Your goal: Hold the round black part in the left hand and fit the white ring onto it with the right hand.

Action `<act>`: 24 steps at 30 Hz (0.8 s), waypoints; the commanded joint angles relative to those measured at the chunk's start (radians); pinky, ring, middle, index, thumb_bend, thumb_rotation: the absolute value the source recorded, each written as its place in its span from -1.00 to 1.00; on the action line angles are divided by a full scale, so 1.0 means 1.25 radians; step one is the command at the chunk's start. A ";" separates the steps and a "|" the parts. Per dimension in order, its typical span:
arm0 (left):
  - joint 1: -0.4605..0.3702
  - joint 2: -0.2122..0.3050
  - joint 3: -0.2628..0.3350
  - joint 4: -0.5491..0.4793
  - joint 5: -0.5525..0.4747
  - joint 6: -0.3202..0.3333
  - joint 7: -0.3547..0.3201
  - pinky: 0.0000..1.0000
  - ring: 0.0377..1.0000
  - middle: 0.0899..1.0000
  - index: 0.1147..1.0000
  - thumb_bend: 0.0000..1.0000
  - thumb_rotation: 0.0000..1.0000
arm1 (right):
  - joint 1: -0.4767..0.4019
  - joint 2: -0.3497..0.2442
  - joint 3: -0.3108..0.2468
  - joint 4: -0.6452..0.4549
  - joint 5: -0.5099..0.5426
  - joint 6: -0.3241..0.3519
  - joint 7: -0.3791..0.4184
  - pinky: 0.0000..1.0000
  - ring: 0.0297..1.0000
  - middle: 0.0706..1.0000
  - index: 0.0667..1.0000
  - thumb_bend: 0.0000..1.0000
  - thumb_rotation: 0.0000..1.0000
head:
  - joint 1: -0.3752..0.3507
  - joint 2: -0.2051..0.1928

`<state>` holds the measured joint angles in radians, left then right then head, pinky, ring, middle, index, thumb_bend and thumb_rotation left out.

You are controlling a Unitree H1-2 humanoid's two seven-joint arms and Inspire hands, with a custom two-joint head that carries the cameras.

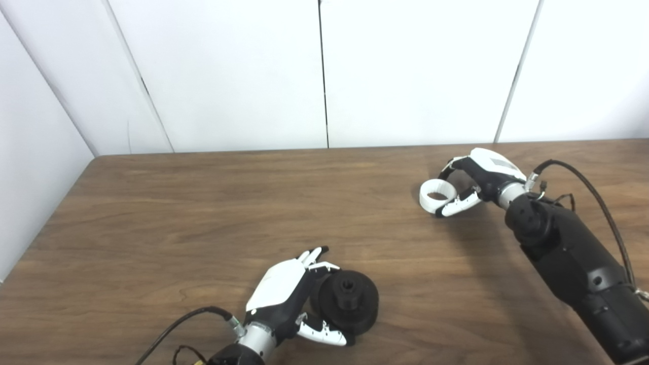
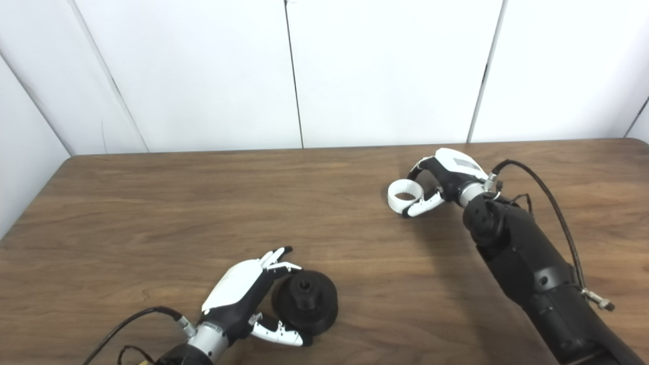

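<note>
**Both parts within reach, neither yet lifted**

White wall panels back a brown wood-grain surface [image 1: 203, 213]. Near its front edge lies the round black part [image 1: 347, 301], a matte stepped disc with a raised hub and socket; it looks rigid and fairly weighty, best gripped around its rim. The left hand [image 1: 286, 299] cups its left side, fingers spread, not clamped. Well to the right of the black part and further back, the white ring [image 1: 436, 195], smooth, light, stiff plastic, sits between the right hand's [image 1: 474, 185] parted fingers; firm contact I cannot tell.
</note>
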<state>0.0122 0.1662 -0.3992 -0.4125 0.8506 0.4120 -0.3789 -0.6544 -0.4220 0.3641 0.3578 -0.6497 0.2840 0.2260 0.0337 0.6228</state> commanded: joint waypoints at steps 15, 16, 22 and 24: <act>0.002 -0.005 -0.013 0.018 0.001 0.001 -0.014 0.93 1.00 1.00 0.37 0.78 -0.60 | -0.040 0.000 -0.023 0.004 0.000 -0.039 -0.037 0.73 0.90 0.76 0.25 0.50 -0.49 | 0.003 -0.002; 0.002 -0.005 -0.013 0.018 0.000 0.000 -0.013 0.92 1.00 1.00 0.37 0.77 -0.59 | -0.040 0.000 -0.024 0.003 0.000 -0.039 -0.036 0.73 0.90 0.76 0.24 0.49 -0.47 | 0.003 -0.002; 0.001 -0.004 -0.012 0.018 0.001 0.003 -0.015 0.92 1.00 1.00 0.37 0.77 -0.59 | -0.039 -0.001 -0.026 0.003 0.000 -0.041 -0.034 0.74 0.91 0.76 0.23 0.47 -0.45 | 0.003 -0.002; 0.000 -0.003 -0.014 0.018 0.006 0.004 -0.016 0.91 1.00 1.00 0.37 0.76 -0.59 | -0.039 -0.001 -0.027 0.004 0.001 -0.042 -0.035 0.74 0.91 0.76 0.23 0.47 -0.46 | 0.003 -0.003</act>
<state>0.0122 0.1628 -0.3998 -0.4122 0.8558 0.4139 -0.3754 -0.6544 -0.4187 0.3503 0.3783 -0.6495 0.2586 0.2124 0.0368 0.6182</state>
